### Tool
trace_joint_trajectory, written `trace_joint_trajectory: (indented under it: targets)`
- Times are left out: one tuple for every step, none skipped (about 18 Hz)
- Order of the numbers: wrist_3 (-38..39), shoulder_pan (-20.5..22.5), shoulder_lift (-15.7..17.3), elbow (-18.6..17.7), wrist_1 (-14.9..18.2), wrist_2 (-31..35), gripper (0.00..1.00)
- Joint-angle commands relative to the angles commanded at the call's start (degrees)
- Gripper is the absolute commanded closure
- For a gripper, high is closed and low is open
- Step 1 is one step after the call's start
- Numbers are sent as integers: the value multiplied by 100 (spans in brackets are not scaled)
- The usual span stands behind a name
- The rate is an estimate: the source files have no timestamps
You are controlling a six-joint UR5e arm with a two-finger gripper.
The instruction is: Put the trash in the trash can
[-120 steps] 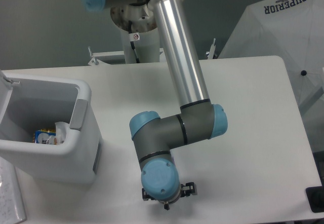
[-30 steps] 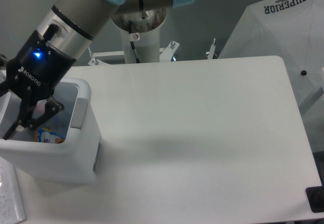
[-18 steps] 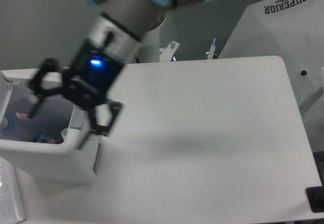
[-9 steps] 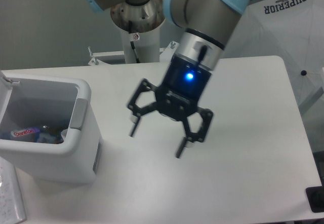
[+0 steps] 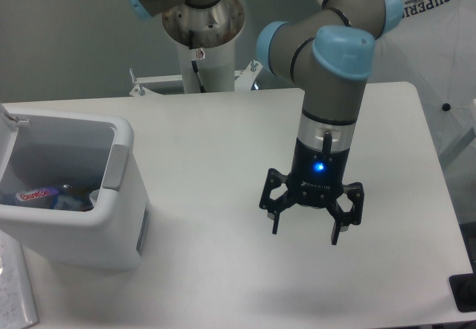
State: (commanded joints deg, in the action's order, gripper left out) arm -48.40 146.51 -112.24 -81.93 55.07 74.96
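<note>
The claw (image 5: 313, 219) hangs over the worktop (image 5: 223, 165) well to the right of the can (image 5: 111, 217), its two black fingers spread wide and pointing down, with nothing between them. A blue light glows on its wrist above the fingers.

The can is a white, boxy moulding with rounded corners, a thick smooth rim and a grey handle panel on the side facing the claw. The trash (image 5: 44, 195) lies at its bottom, against the near wall: clear crumpled plastic with a red and white label, its separate pieces too jumbled to tell apart.

Such thin, see-through plastic would probably be very light, springy and slippery. It would likely buckle under a hard squeeze, so a cap or a creased fold would be the safest hold.

Beyond the can, the worktop is matt white with a rounded far corner. No loose plastic shows on it, so the task looks done.
</note>
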Motion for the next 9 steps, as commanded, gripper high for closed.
trace_joint_trajectory:
  targets:
    - [-281,-17,-26,175,439,149,0]
    - [-519,-26,-87,395,869,255,0]
    - [-722,-26,-149,580,1222,317,0]
    - [-898,-26,-193,721,1460,335,0]
    - [-1082,-26,-220,800,1645,388,0]
    - [-1301,-26,-220,836,1778,519,0]
    - [-1521,-26,-220,836,1857,659,0]
    - [-1680,-53,-220,836,1867,791,0]
    - [-1725,-105,-229,819,1876,914,0]
